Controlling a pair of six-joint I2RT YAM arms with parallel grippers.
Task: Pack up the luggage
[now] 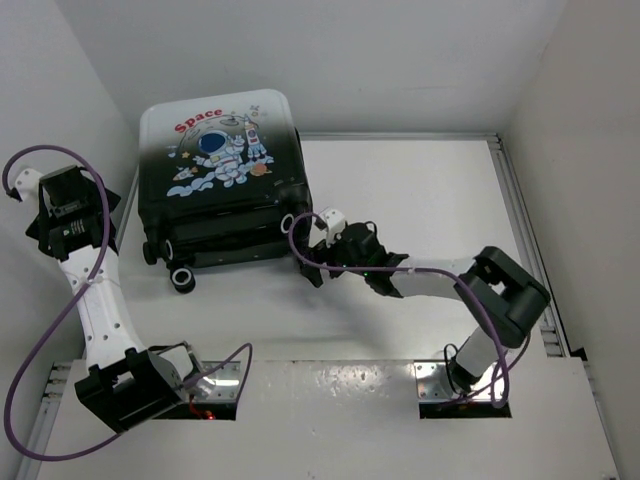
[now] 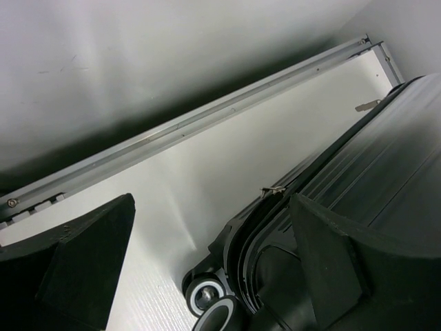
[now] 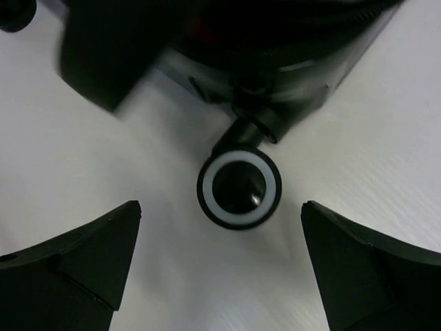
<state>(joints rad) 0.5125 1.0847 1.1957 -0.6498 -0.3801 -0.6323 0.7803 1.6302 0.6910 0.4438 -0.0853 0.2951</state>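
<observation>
The luggage (image 1: 220, 170) lies flat at the table's far left, astronaut and "Space" print up, lid down, casters toward me. My left gripper (image 1: 100, 225) hovers open and empty beside its left edge. In the left wrist view (image 2: 212, 200) its right finger (image 2: 337, 262) is over the black shell (image 2: 393, 172), next to the zipper seam and a caster (image 2: 205, 295). My right gripper (image 1: 305, 248) is open at the case's near right corner. In the right wrist view (image 3: 220, 205) a white-ringed caster (image 3: 239, 189) lies just ahead between the fingers (image 3: 76, 262), untouched.
White walls enclose the table on the left, back and right. A metal rail (image 2: 207, 117) runs along the left table edge, close to the case. Purple cables loop off both arms. White tabletop (image 1: 420, 200) stretches right of the case.
</observation>
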